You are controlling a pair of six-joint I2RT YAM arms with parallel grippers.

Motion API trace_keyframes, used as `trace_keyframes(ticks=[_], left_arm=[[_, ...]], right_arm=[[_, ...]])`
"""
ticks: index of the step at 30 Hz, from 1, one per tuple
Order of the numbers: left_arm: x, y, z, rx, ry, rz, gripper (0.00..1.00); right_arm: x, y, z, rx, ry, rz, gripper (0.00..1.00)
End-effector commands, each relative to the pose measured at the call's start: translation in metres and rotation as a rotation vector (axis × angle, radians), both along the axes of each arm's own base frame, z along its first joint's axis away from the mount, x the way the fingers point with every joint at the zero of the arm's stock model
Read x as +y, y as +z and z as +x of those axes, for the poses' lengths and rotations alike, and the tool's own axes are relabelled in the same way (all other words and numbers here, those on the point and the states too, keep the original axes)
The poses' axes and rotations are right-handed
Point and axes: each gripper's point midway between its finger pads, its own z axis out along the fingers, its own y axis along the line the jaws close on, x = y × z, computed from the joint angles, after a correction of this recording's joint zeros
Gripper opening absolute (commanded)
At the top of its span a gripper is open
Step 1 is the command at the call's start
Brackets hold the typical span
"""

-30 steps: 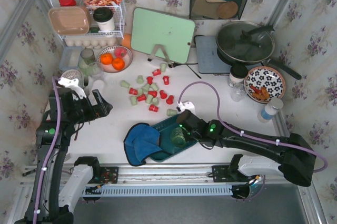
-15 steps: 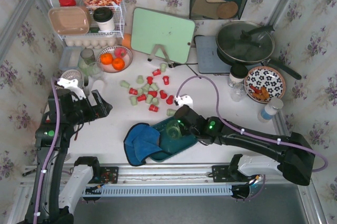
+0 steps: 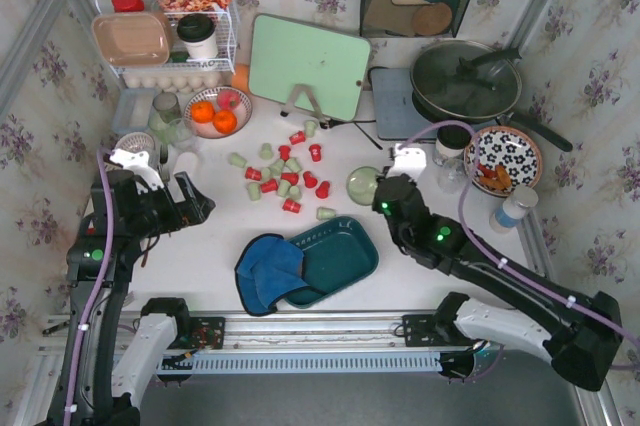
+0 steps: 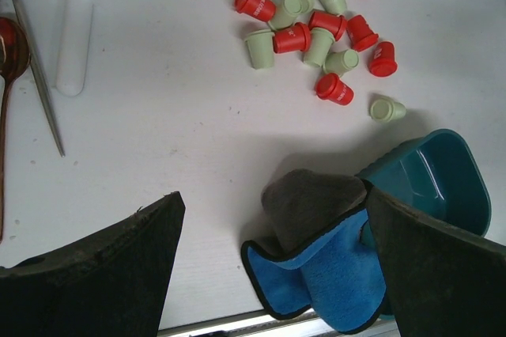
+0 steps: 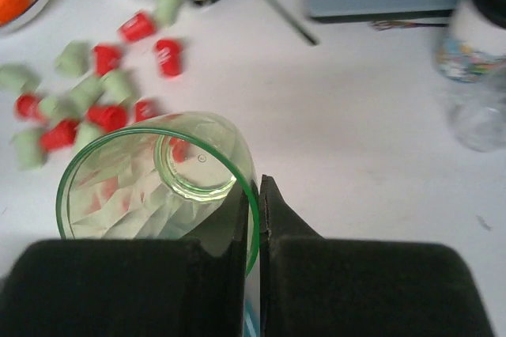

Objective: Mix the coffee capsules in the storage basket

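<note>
Red and pale green coffee capsules point(image 3: 284, 172) lie scattered on the white table, also seen in the left wrist view as coffee capsules point(image 4: 316, 28) and in the right wrist view as coffee capsules point(image 5: 87, 100). The dark teal storage basket point(image 3: 340, 258) sits nearer the arms, partly under a blue cloth point(image 3: 266, 272); its inside shows bare. My right gripper point(image 3: 377, 194) is shut on the rim of a green glass cup point(image 5: 150, 187), held tilted above the table right of the capsules. To the left, my left gripper point(image 3: 192, 202) hangs open and holds nothing, left of the cloth point(image 4: 332, 262) and basket point(image 4: 431, 175).
A green cutting board point(image 3: 310, 66) stands behind the capsules. A bowl of oranges point(image 3: 217, 111) and a white wire rack point(image 3: 165, 36) are at the far left. A lidded pan point(image 3: 465, 76), patterned plate point(image 3: 503, 158) and bottle point(image 3: 450, 161) are at the right. A fork point(image 4: 35, 76) lies left.
My right gripper has shut on the green glass cup, lifted it out of the basket and carried it away toward the far side of the table. The left arm has not moved.
</note>
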Motion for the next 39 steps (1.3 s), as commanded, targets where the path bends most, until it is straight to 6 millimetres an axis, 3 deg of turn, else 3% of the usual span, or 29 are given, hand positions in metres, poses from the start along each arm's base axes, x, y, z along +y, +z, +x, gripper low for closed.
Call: trace_keyframes(ticks=[1, 7, 11, 17, 19, 23, 28, 33, 39], left_arm=[[-0.004, 0.004, 0.003, -0.023, -0.016, -0.019, 1.00], [-0.006, 0.005, 0.003, -0.022, -0.024, -0.028, 1.00], [-0.007, 0.004, 0.003, -0.017, -0.025, -0.031, 1.00], [-0.007, 0.004, 0.003, -0.015, -0.026, -0.033, 1.00], [-0.006, 0.003, 0.003, -0.017, -0.023, -0.031, 1.00], [-0.007, 0.004, 0.003, -0.017, -0.024, -0.032, 1.00], [-0.008, 0.003, 0.004, -0.013, -0.031, -0.040, 1.00], [-0.009, 0.004, 0.003, -0.013, -0.035, -0.044, 1.00], [-0.009, 0.004, 0.003, -0.015, -0.036, -0.045, 1.00]], right_arm=[[-0.054, 0.020, 0.018, -0.145, -0.228, 0.040, 0.00], [-0.108, 0.004, 0.056, -0.148, -0.377, 0.098, 0.00], [-0.114, -0.013, 0.097, -0.083, -0.343, 0.132, 0.00], [-0.076, -0.037, 0.171, 0.054, -0.196, 0.078, 0.00], [-0.065, -0.065, 0.195, 0.136, -0.169, 0.038, 0.00], [-0.043, -0.088, 0.227, 0.218, -0.098, 0.016, 0.00], [-0.031, -0.113, 0.252, 0.283, -0.068, -0.013, 0.00], [-0.035, -0.125, 0.267, 0.309, -0.103, -0.061, 0.00], [-0.042, -0.132, 0.270, 0.323, -0.133, -0.093, 0.22]])
